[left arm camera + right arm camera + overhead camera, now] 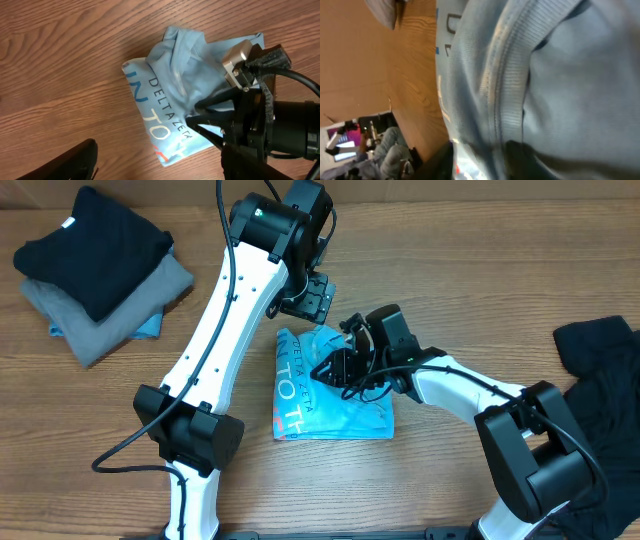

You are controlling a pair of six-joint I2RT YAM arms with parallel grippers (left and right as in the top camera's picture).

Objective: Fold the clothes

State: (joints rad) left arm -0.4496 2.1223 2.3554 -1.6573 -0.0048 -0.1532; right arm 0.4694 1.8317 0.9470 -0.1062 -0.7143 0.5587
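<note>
The light sky-blue T-shirt [335, 405] lies folded into a small square at the table's middle, white letters along its left side. Its top layer is bunched up [180, 70]. My right gripper [326, 370] comes in from the right, and its two black fingers are parted at a ridge of that bunched cloth [192, 113]. In the right wrist view blue ribbed fabric [530, 75] fills the middle and right of the frame and runs between the fingertips [440, 162]. My left gripper [312, 298] hovers open just beyond the shirt's far edge, one dark finger [65, 160] over bare wood. A black garment [600, 370] lies crumpled at the right edge.
A stack of folded clothes sits at the far left: black [90, 240] on top, grey [115, 310] under it, a blue edge [150, 328] showing. The table is brown wood [420, 480]. Both white arms cross over its middle.
</note>
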